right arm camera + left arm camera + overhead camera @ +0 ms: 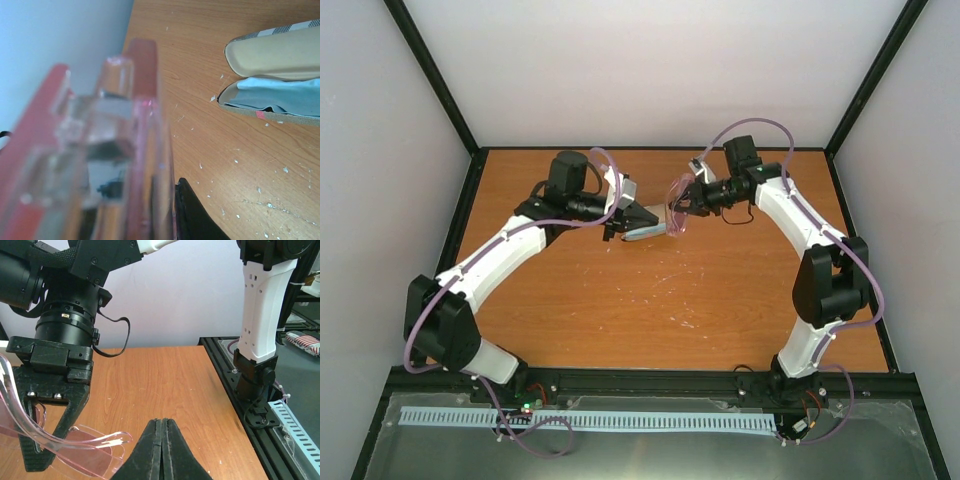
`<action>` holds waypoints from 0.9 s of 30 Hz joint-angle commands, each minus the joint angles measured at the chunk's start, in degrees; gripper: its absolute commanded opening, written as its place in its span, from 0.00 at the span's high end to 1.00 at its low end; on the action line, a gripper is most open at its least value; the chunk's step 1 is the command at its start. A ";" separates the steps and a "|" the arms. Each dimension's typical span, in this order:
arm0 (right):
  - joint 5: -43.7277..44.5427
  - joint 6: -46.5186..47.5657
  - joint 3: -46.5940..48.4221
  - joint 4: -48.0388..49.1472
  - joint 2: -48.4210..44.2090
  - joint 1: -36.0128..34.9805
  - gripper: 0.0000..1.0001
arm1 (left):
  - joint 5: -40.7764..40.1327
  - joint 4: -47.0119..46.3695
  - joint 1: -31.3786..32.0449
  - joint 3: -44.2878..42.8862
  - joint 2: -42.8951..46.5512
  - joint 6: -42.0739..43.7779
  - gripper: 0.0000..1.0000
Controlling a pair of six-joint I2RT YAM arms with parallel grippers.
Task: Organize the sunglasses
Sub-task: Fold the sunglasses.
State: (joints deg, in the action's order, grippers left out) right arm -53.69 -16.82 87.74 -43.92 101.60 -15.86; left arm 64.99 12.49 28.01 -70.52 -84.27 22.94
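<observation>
So, looks like the carry step to me; the right jaws are clamped on the sunglasses [85, 456], pinching the pink frame and holding them up off the surface [210, 150]; the left jaws are pressed fully together with nothing between them, hovering just beside the glasses; the tan case [272, 55] lies open on the surface nearby, blue lining showing. Next move, I reckon, is taking hold of the glasses in mid-air with the left jaws; can't tell if the temples are folded, so worth checking first.
</observation>
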 commanded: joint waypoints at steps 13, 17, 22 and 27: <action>-5.17 -0.42 -7.85 2.50 -12.48 -2.04 0.88 | 5.72 -18.47 1.72 -7.44 -14.17 -13.02 0.99; -4.58 0.96 -8.81 0.46 -13.16 -2.06 0.87 | 5.63 -18.67 1.96 -9.02 -16.55 -13.83 0.99; 2.48 1.16 -8.83 -2.33 -10.92 -1.31 0.87 | 3.33 -14.65 1.96 -9.60 -15.93 -11.55 0.97; 7.26 2.14 -11.82 -3.93 -5.26 1.79 0.90 | -0.83 -9.22 0.17 -6.90 -11.45 -7.55 0.93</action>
State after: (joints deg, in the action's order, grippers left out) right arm -51.83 -16.32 78.24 -45.17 91.90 -16.21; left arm 67.13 -1.08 29.30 -77.60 -99.94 11.92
